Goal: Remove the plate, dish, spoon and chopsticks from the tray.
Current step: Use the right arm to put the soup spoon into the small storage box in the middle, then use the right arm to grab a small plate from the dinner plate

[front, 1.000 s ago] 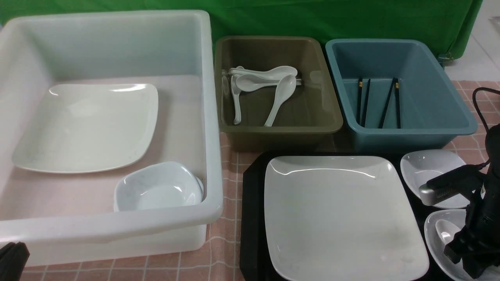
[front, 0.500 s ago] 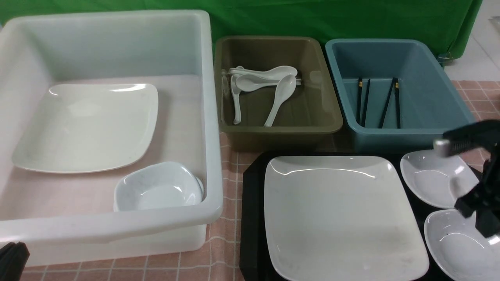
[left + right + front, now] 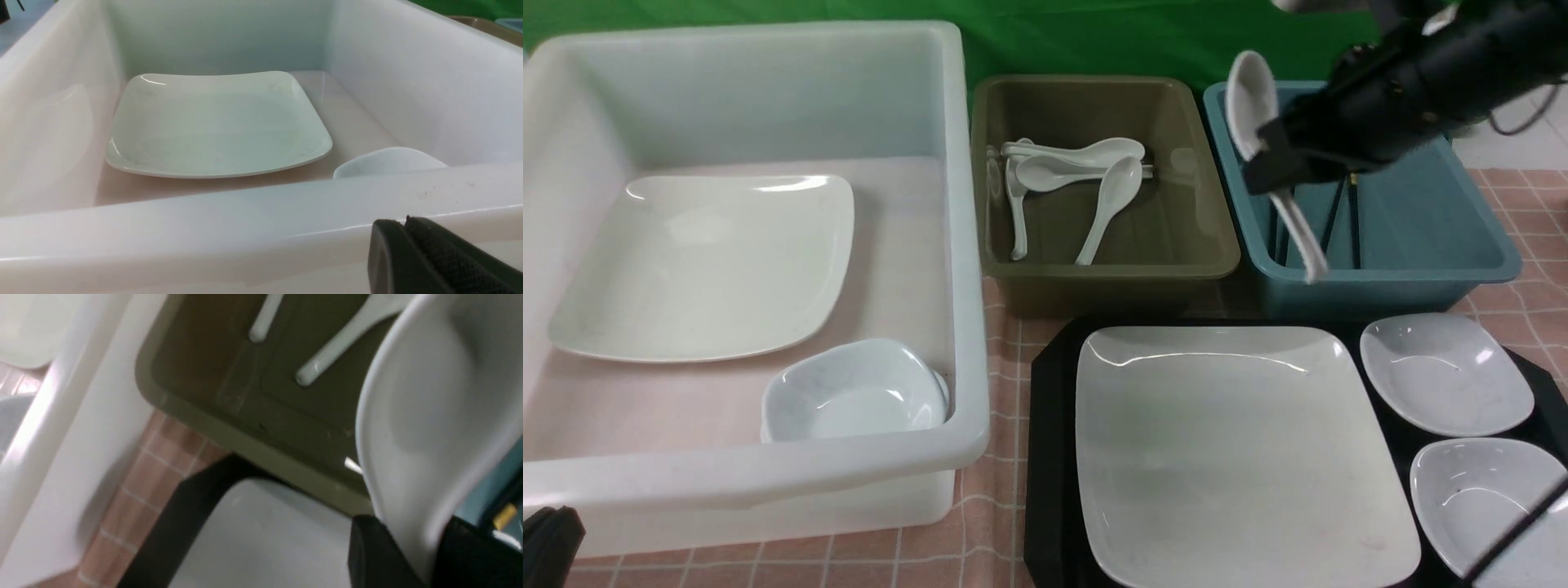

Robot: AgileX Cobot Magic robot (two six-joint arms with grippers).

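While the white soup spoon [image 3: 1252,98] is gripped aloft by the right gripper [image 3: 1270,153], clear of the black tray [image 3: 1049,457] and beside the olive tub [image 3: 1111,268] of spoons, spoon clearing is judged under way and a carry over that tub, then release, is called for, the left gripper [image 3: 404,223] being shut.

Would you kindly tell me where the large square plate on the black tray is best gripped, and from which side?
The plate lies flat with a slightly upturned edge, so I would pinch its left rim, coming from the left. The tray is bare there, while small dishes crowd its right side.
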